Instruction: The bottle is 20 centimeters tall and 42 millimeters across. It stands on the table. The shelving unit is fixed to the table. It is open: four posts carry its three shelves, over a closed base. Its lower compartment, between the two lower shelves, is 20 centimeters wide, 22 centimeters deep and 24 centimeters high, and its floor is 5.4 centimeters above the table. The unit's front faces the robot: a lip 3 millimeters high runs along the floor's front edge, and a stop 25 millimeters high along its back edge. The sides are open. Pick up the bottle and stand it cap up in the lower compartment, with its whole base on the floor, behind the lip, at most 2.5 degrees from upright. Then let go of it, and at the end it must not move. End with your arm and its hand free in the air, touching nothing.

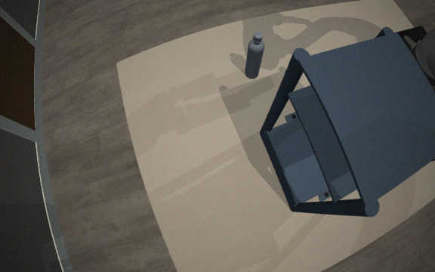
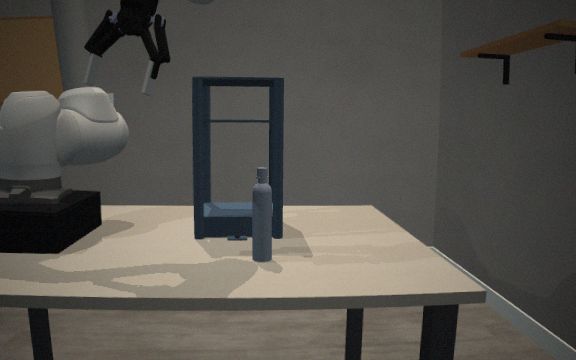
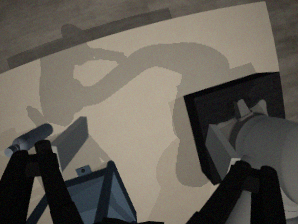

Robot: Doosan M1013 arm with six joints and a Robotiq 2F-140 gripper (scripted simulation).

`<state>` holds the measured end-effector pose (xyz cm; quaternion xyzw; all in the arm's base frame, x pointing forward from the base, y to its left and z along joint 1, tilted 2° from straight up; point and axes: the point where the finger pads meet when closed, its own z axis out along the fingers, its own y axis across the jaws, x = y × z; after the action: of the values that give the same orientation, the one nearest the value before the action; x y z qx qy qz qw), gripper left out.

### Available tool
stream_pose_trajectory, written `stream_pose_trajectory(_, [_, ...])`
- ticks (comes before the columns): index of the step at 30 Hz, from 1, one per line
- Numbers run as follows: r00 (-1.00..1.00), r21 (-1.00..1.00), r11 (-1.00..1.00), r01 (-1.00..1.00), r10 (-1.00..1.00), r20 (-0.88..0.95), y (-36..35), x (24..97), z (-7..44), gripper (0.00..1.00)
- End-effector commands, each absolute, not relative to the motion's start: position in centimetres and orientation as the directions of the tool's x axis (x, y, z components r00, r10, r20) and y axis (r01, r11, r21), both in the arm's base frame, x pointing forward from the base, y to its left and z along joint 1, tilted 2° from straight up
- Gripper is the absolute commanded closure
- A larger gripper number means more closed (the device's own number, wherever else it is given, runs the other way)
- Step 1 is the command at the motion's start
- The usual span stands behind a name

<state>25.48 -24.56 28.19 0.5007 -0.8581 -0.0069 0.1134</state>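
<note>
The grey-blue bottle [image 1: 255,57] [image 2: 262,220] stands upright, cap up, on the beige table [image 1: 189,159] [image 2: 380,260], just outside the shelving unit. In the wrist view nearly all of it shows, at the left edge. The dark blue shelving unit [image 1: 370,113] [image 2: 201,150] [image 3: 100,192] stands open on four posts, and the floor of its lower compartment [image 2: 225,207] is empty. My gripper [image 2: 117,82] [image 3: 146,131] is open wide and empty. It hangs high above the table near the robot base, well to one side of and above the shelving unit and the bottle.
The white robot base [image 2: 50,135] [image 3: 256,132] sits on a black block [image 2: 45,220] at one end of the table. A wooden wall shelf [image 2: 520,42] hangs far off to the right. The table edges are near the bottle's side.
</note>
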Motion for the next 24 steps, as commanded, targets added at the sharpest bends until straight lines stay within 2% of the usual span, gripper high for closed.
stream_pose_trajectory(1, [-0.473, 0.125, 0.498, -0.858, -0.861, 0.188, -24.6, 25.5, 28.2, 0.00])
stream_pose_trajectory(18, [-0.473, 0.125, 0.498, -0.858, -0.861, 0.188, -24.6, 25.5, 28.3, 0.00])
stream_pose_trajectory(24, [-0.473, 0.126, 0.498, -0.858, -0.861, 0.188, -24.5, 25.3, 35.1, 0.00])
